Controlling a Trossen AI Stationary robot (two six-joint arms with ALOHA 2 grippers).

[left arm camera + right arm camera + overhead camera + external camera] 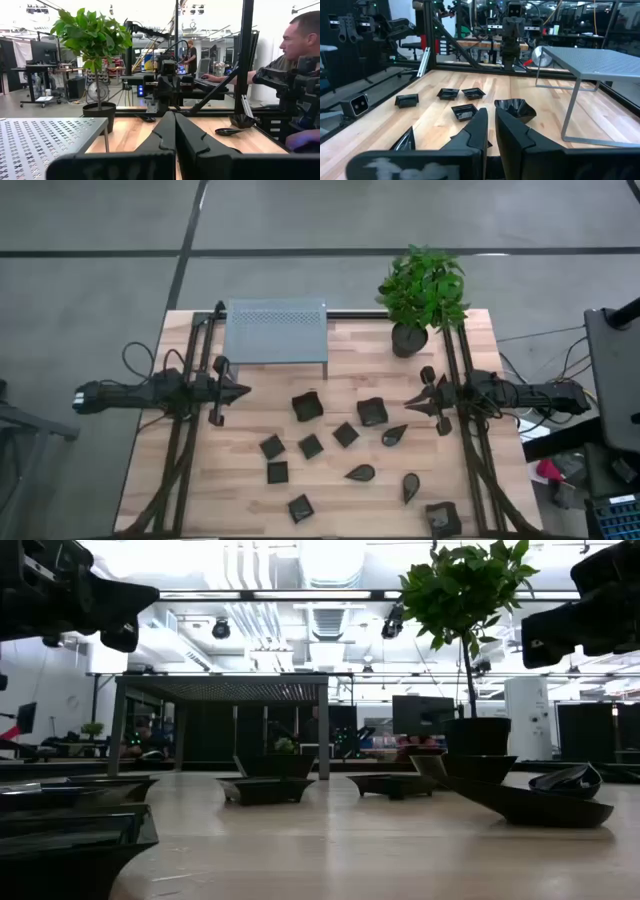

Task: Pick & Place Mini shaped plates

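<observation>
Several mini shaped plates lie flat and scattered on the wooden table, none touched. Square ones sit near the middle (307, 407) (372, 412). Teardrop ones lie further right (394, 436) (360, 473). The right wrist view shows some of them (464, 112). My left gripper (243, 391) hovers at the table's left, shut and empty, pointing right. My right gripper (408, 406) hovers at the table's right, pointing left, with a narrow gap between its fingers (482, 125) and nothing in it. The nearest teardrop plate lies just below and beside it.
A grey perforated metal shelf (277, 330) stands on legs at the far left-centre. A potted plant (410, 338) stands at the far right. Black frame rails (190, 430) run down both sides of the table. A person (300, 35) sits beyond the table's right edge.
</observation>
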